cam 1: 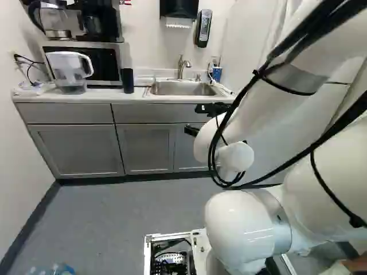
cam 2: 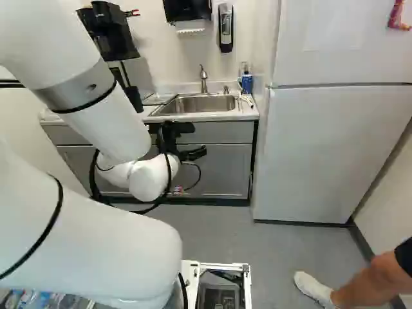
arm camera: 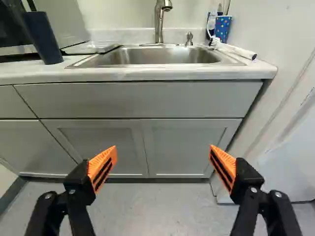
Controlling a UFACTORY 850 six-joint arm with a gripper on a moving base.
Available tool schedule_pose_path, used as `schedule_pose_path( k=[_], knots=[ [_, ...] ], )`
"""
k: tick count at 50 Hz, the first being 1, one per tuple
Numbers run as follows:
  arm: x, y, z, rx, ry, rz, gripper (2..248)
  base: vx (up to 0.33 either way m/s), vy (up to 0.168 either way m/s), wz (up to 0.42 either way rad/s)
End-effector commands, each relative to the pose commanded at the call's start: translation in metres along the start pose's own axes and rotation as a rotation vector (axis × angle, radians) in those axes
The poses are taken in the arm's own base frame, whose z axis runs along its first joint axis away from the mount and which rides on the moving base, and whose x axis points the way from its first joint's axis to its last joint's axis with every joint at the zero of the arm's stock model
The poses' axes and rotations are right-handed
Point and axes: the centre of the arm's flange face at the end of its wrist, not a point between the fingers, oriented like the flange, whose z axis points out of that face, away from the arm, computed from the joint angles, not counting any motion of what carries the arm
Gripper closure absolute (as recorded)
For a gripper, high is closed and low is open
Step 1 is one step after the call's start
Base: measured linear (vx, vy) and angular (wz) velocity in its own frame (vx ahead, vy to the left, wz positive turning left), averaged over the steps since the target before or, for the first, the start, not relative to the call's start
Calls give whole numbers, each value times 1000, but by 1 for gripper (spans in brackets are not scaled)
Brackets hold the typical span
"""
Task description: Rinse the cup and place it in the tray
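Cup, one, dark, tall (cam 1: pixel 127 81): upright on the tabletop (cam 1: pixel 103 97), in front of the microwave's (cam 1: pixel 101 59) edge. Tray, flat (arm camera: pixel 92 48): between cup and sink. Sink, metal, one (arm camera: pixel 155 56), with curved faucet (arm camera: pixel 159 22) behind its basin. Cup, blue, dotted (arm camera: pixel 223 28): at the sink's far side from the tray, with a white-handled brush (arm camera: pixel 237 50) near it. Pitcher, clear with white handle (cam 1: pixel 69 71): before the microwave. Hand, black, orange-padded (cam 1: pixel 190 120): ahead of the cabinets (arm camera: pixel 182 98), fingers spread wide.
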Motion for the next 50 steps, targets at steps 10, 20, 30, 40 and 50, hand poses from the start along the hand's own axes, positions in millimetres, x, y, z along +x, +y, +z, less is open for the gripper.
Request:
schedule_pose_path(
  k=[10,20,30,40,50],
  knots=[
    [0,0,0,0,0,0,3,0,0,0],
    [0,0,0,0,0,0,3,0,0,0],
    [6,0,-1,0,20,0,3,0,0,0],
    [15,1,0,-5,47,2,3,0,0,0],
    [27,5,3,-18,74,5,3,0,0,0]
  ],
)
